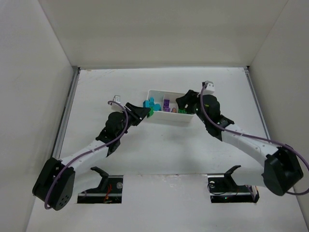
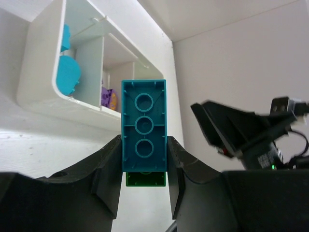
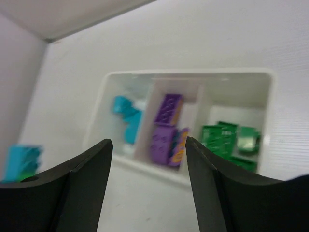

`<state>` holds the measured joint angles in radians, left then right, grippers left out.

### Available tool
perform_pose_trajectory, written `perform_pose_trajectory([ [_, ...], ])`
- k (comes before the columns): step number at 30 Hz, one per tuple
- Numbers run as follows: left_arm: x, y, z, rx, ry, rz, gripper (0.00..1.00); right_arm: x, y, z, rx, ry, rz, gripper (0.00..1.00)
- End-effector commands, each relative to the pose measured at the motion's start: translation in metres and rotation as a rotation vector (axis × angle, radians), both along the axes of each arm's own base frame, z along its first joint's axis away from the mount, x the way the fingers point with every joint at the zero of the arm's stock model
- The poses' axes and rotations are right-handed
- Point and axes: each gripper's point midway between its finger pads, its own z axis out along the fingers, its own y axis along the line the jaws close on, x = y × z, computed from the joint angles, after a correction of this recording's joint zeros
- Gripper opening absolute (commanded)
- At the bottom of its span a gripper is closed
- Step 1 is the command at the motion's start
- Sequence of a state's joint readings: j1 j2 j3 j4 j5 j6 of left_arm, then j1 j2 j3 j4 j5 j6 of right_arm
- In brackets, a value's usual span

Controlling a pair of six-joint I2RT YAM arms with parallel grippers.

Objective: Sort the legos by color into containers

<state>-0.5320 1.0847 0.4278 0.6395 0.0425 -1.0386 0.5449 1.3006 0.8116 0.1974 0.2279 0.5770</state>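
Note:
My left gripper [image 2: 144, 166] is shut on a teal brick [image 2: 144, 125] with a green brick [image 2: 146, 179] stuck under it. It holds them just off the left end of the white tray [image 2: 41, 82]. In the top view the left gripper [image 1: 146, 112] is at the tray's [image 1: 166, 119] left corner. My right gripper [image 3: 147, 169] is open and empty, above the table in front of the tray [image 3: 145, 162], and at its right end in the top view [image 1: 184, 102]. The compartments hold cyan bricks [image 3: 126, 116], purple bricks [image 3: 166, 130] and green bricks [image 3: 229, 137].
White enclosure walls [image 1: 43, 72] stand on the left, back and right. The right arm [image 2: 241, 130] shows close by in the left wrist view. The held teal brick also shows at the left edge of the right wrist view [image 3: 21, 162].

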Motion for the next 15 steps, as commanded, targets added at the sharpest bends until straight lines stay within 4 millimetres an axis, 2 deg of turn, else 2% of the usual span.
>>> perform_pose_trajectory([
  [1,0.006,-0.009,0.060,-0.176,-0.122,-0.033,0.14,-0.044,0.052,0.051,0.232,-0.115,0.270,0.68],
  [4,0.007,-0.011,0.065,-0.231,-0.127,-0.039,0.15,-0.078,0.083,0.065,0.386,-0.117,0.474,0.80],
  [7,0.005,-0.010,0.069,-0.277,-0.130,-0.044,0.16,-0.095,0.102,0.069,0.497,-0.105,0.585,0.90],
  [12,-0.002,-0.017,0.071,-0.335,-0.124,-0.062,0.16,-0.110,0.126,0.078,0.635,-0.087,0.728,0.88],
  [15,-0.007,-0.019,0.071,-0.366,-0.122,-0.073,0.16,-0.112,0.133,0.084,0.707,-0.079,0.775,0.85],
])
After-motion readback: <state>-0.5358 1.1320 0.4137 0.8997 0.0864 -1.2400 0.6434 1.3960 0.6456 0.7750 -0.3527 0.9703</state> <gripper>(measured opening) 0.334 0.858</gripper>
